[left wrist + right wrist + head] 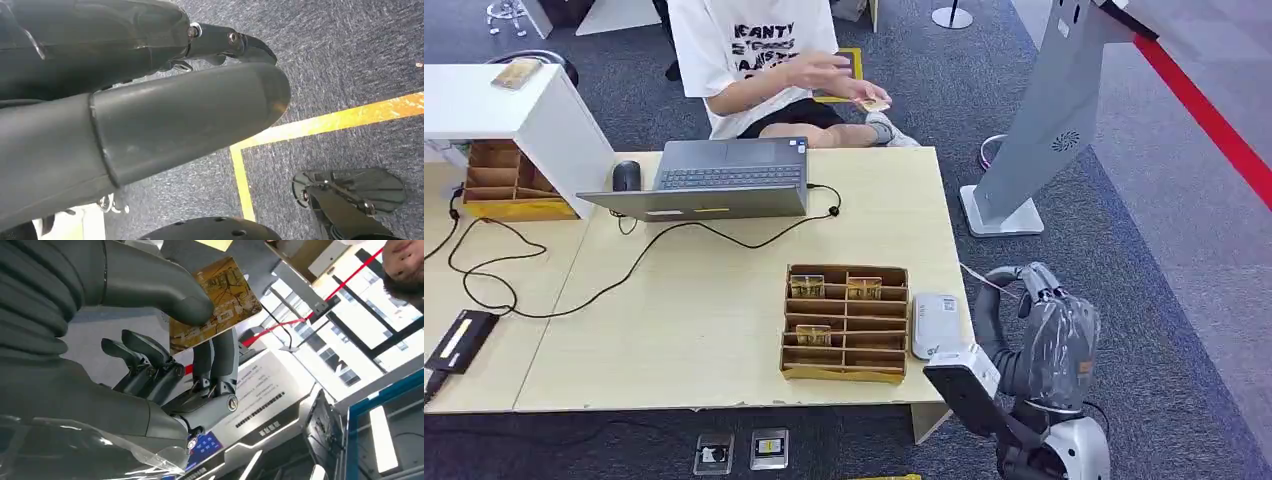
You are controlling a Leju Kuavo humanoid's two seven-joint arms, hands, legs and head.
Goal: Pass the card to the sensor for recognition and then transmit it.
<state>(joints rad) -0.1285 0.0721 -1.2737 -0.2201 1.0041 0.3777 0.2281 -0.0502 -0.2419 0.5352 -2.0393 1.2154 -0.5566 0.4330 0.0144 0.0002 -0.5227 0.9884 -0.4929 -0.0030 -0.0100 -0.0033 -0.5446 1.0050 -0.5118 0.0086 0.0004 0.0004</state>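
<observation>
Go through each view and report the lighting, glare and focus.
Head view: even indoor light, sharp across the table, soft shadows, the right hand slightly soft. Left wrist view: the left hand looms close and a little blurred, the carpet sharper. Right wrist view: bright windows behind blow out to white, yet the card pinched by the hand stays readable in detail.

Pale matt wooden table point(724, 300) (rough grey carpet point(1164, 230) around).
</observation>
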